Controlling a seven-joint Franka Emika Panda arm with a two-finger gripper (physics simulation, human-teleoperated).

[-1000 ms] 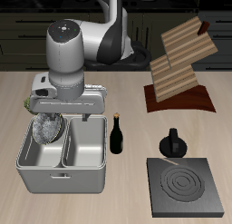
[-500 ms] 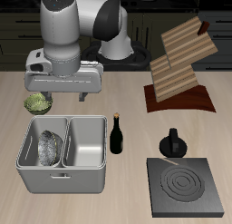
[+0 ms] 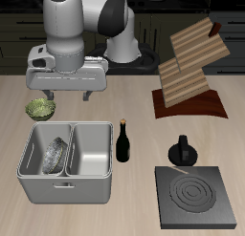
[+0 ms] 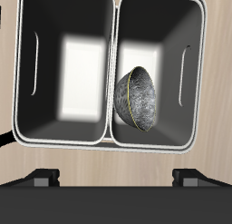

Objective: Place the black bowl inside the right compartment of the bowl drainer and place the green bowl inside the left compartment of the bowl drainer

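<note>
The black bowl [image 3: 55, 155] lies tilted on its side in one well of the bowl drainer [image 3: 67, 189], the well farther from the wine bottle. It leans against the middle wall. In the wrist view the black bowl [image 4: 138, 97] shows its speckled outside, and the other well of the bowl drainer [image 4: 115, 46] holds nothing. The green bowl [image 3: 39, 109] stands upright on the table just behind the drainer's back corner. My gripper [image 3: 74, 95] hangs open and empty well above the drainer's back edge; its fingertips [image 4: 43, 178] show nothing between them.
A dark wine bottle [image 3: 123, 141] stands right beside the drainer. A black stove plate [image 3: 196, 197] lies near the front edge, with its black control knob behind it. A wooden rack [image 3: 187, 73] stands farther back.
My gripper let go of the black bowl inside the drainer well and rose straight up, open. The bowl stays tilted against the middle wall.
</note>
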